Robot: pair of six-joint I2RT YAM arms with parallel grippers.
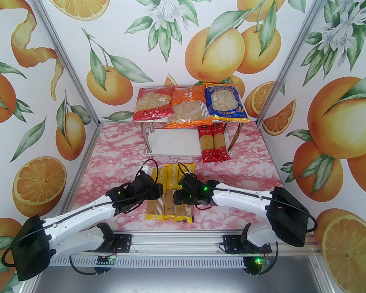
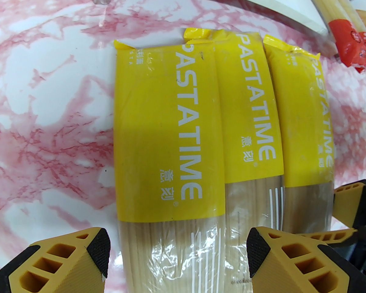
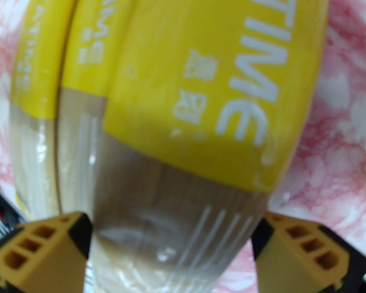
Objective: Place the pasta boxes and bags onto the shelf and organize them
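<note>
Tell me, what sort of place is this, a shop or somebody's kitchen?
Probably a lab test booth staged like a pantry, not a real shop: orange-print walls on metal framing, a small white shelf holding pasta bags, and a left arm and right arm bolted at the edge of the table.

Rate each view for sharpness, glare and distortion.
Top external: sharp and evenly lit across the shelf. Left wrist: sharp, though the wide lens curves straight edges, and glare streaks the clear film of the leftmost yellow pack. Right wrist: blurred throughout; lettering on the nearest yellow pack is smeared, the fingers soft.
</note>
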